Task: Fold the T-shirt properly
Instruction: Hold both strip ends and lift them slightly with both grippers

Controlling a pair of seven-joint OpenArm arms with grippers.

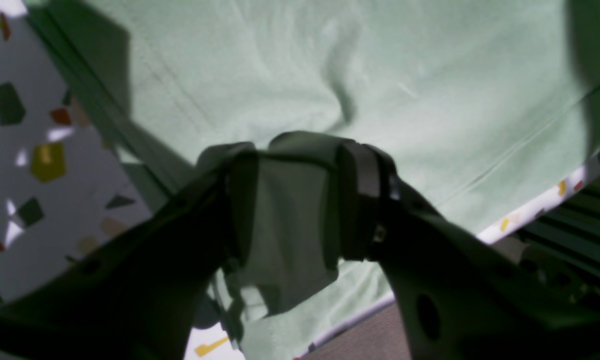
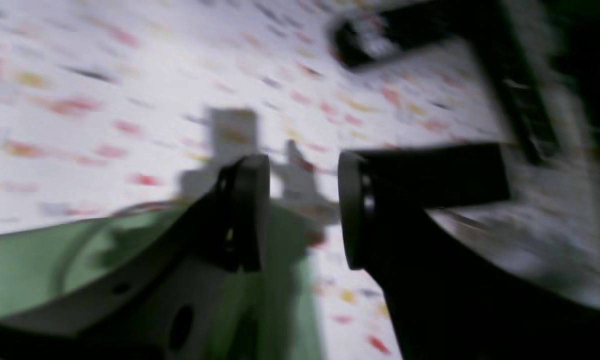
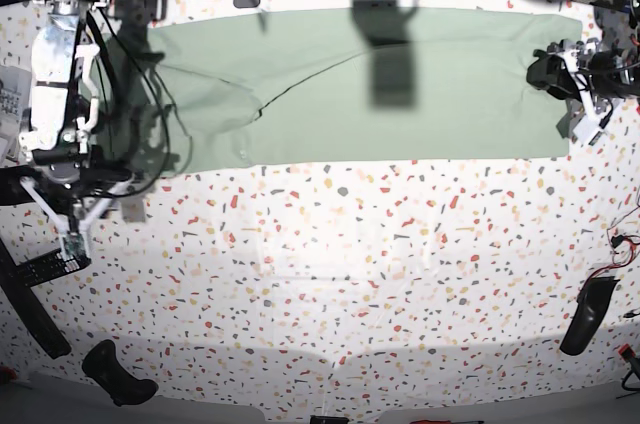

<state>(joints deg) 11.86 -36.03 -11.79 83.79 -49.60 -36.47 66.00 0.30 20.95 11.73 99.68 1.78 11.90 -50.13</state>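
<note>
The pale sage-green T-shirt (image 3: 330, 129) lies spread flat across the far half of the speckled table (image 3: 350, 264), with a diagonal crease near its left end. At the shirt's right end, my left gripper (image 3: 550, 74) is partly open above the cloth. In the left wrist view the gripper (image 1: 300, 200) holds nothing between its fingers, above the flat T-shirt (image 1: 430, 75). My right gripper (image 2: 304, 210) is open with nothing in its gap, over bare table beside the T-shirt (image 2: 19, 270). That view is blurred. In the base view the right gripper (image 3: 72, 229) hangs off the shirt's left end.
The table's edge (image 1: 530, 210) runs close behind the left gripper. Cables (image 3: 130, 84) trail over the shirt's left end. A black handle-like object (image 3: 118, 374) lies at the near left and another (image 3: 585, 314) at the near right. A dark flat device (image 3: 45, 269) lies by the right arm.
</note>
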